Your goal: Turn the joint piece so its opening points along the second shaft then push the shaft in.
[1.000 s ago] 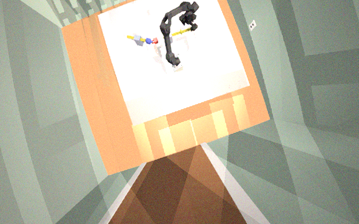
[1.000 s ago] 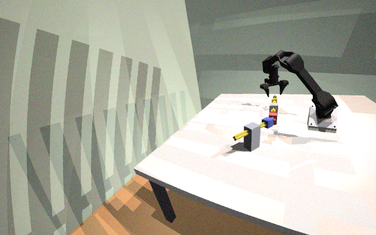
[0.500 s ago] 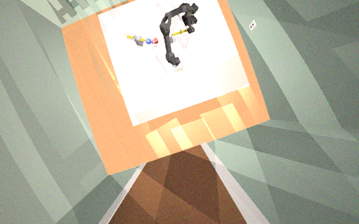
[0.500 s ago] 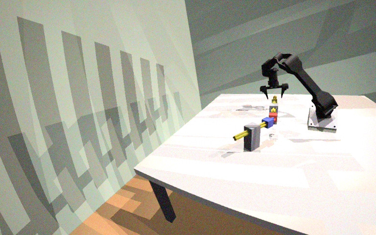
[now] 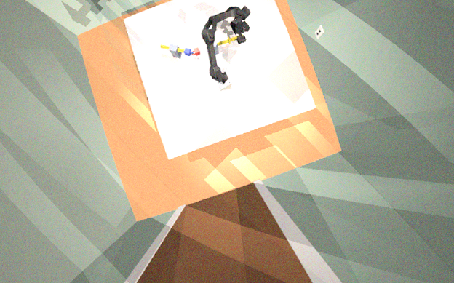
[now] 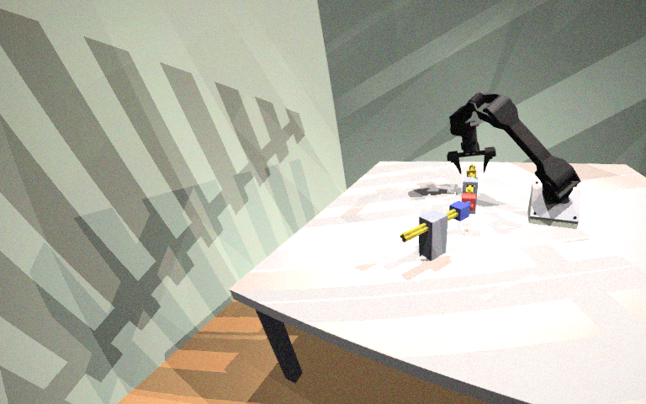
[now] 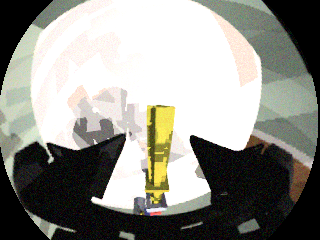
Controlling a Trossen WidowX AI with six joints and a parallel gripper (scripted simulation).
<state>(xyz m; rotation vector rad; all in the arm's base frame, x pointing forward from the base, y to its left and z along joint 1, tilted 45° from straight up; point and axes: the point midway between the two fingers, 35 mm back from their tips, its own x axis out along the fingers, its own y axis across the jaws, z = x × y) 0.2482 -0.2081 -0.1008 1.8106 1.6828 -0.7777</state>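
Spread fingers [image 6: 473, 170] hang above the far yellow shaft [image 5: 227, 41] [image 6: 472, 167] [image 7: 159, 145], gripping nothing. Over the tabletop [image 5: 232, 118] [image 6: 476, 305] [image 7: 200, 60], the red joint piece [image 5: 196, 52] [image 6: 468, 200] sits between the two gray blocks, beside the blue piece [image 5: 187, 52] [image 6: 459, 210].

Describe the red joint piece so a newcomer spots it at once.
On the white table, find the grey block nearest the exterior camera. Follow its yellow shaft toward the other block to a blue piece. Just past that sits the joint piece, the only red one.
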